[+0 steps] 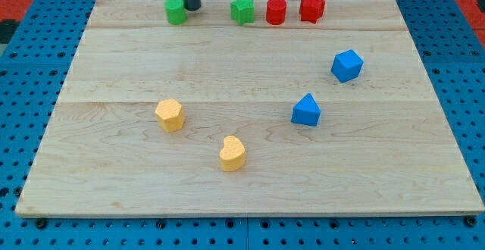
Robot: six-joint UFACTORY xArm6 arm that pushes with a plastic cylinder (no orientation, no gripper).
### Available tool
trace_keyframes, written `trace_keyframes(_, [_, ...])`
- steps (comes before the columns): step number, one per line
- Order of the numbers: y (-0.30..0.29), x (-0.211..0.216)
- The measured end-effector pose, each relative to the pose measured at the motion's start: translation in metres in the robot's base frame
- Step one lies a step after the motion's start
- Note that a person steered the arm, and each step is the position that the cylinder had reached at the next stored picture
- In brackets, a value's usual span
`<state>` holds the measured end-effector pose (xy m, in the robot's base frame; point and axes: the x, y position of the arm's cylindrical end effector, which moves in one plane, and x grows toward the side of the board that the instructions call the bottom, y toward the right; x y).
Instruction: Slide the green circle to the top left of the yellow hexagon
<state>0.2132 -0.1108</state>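
Rod upright at view's top, my tip (pixel 192 8) on board.

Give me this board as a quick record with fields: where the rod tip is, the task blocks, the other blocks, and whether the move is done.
tip: my tip at the view's top, against the right side of the green circle
target: yellow hexagon, left of centre
gap: green circle far above the hexagon, at the board's top edge
other blocks: green star, red cylinder, red star, blue cube, blue triangle, yellow heart
surface: wooden board
status: not yet done
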Motion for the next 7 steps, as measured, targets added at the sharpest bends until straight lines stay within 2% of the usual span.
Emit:
trace_keyframes(1, [-0.025, 0.046])
trace_keyframes(2, [-0.035, 0.049])
trace_keyframes(3, [-0.039, 0.005])
trace_keyframes(4, [-0.059, -0.015])
trace_keyframes(5, [-0.083, -0.019])
trace_keyframes(7, [-0.088, -0.019])
